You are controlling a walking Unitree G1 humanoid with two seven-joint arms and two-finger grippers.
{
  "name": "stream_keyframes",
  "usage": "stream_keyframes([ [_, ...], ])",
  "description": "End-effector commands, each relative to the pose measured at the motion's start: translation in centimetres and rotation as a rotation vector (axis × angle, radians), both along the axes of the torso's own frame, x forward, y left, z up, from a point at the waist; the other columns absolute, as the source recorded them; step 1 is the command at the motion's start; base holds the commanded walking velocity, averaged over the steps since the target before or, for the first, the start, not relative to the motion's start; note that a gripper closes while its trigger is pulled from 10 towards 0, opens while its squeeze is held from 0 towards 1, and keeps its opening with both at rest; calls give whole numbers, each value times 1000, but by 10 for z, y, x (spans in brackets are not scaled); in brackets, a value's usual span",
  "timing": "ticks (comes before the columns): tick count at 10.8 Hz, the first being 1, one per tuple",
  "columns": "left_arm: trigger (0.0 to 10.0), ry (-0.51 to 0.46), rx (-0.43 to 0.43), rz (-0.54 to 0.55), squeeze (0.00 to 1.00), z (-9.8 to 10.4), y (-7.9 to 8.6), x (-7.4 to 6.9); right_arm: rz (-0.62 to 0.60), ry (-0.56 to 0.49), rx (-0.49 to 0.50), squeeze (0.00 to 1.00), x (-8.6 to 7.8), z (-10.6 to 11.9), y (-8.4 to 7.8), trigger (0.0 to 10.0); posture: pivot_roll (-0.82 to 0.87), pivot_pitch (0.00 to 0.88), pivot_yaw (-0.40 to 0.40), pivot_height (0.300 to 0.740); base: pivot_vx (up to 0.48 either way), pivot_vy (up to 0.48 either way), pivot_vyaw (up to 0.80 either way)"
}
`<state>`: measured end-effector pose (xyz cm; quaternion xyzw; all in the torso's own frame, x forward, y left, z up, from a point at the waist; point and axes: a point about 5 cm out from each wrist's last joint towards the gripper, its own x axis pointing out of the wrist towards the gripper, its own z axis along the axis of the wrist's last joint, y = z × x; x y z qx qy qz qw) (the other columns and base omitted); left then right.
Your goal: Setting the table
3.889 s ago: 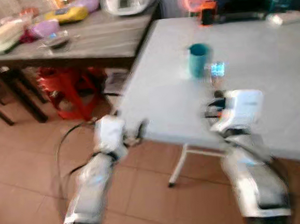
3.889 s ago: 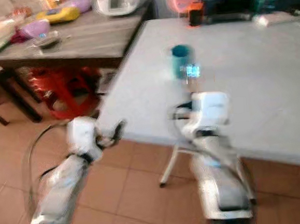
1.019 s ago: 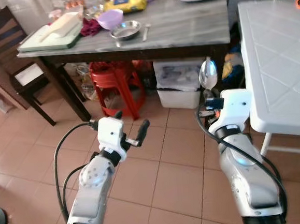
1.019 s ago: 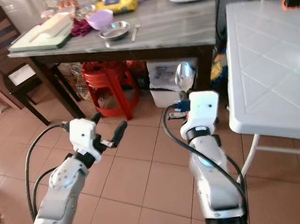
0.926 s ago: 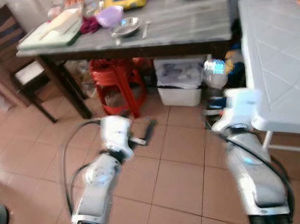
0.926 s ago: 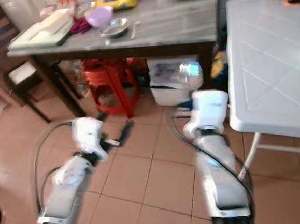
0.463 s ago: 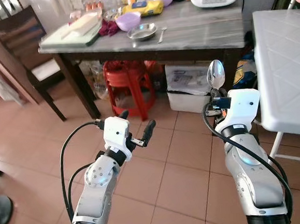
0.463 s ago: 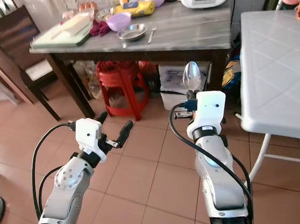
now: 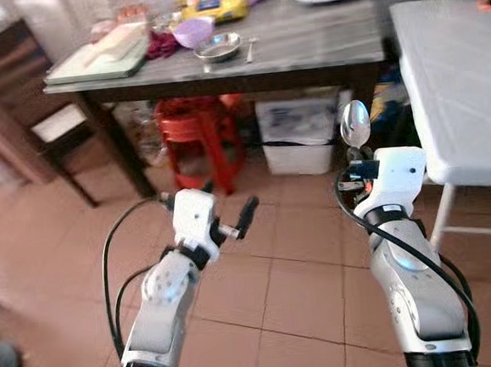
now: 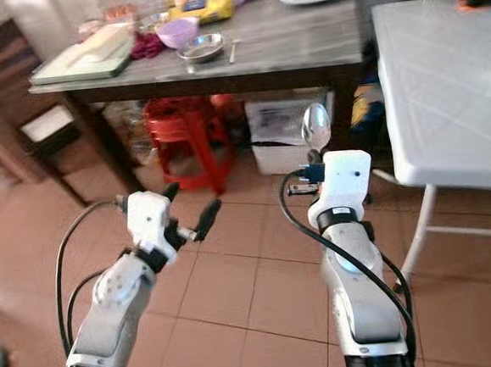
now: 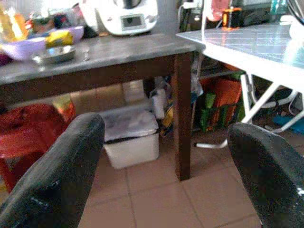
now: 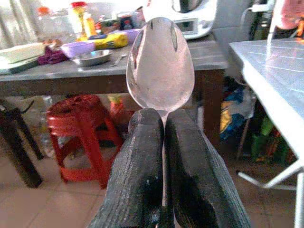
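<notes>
**Spoon pinched at the neck, carried upright**

The right gripper [image 12: 164, 156] is clenched on a metal spoon [image 12: 160, 64], bowl up, held over the tiled floor between the dark desk [image 9: 302, 39] and the white desk [image 9: 458, 73]. The spoon looks light, stiff and polished, so probably slippery; the hold sits just under the bowl, where it could twist. The left gripper [image 9: 230, 219] hangs released, its fingers [image 11: 57, 171] spread. A steel bowl [image 9: 218, 45] rests near the dark desk's front edge.

arms [image 9: 161, 301]: silver, jointed | wrists [image 9: 394, 176]: white housings; black looped cables | tool fingers [image 11: 52, 175]: long, black
</notes>
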<state>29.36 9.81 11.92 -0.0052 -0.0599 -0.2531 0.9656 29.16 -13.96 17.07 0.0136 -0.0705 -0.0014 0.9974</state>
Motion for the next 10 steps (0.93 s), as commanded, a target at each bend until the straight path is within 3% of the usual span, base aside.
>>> stream_keyframes([
  [1, 10000, 11, 18, 33, 0, -3, 11, 0, 30, -22, 7, 0, -1, 5, 8, 10000, -115, 95, 150, 740, 0, 349, 0],
  [4, 10000, 14, 21, 30, 0, -4, 9, -1, 29, -21, 6, 0, -1, 5, 8, 10000, -114, 96, 149, 740, 0, 349, 0],
  [10, 10000, -1, -15, 4, 0, 0, 6, -4, 29, -21, 3, 0, -2, 4, 8, 10000, -114, 102, 150, 740, 45, 0, 0],
])
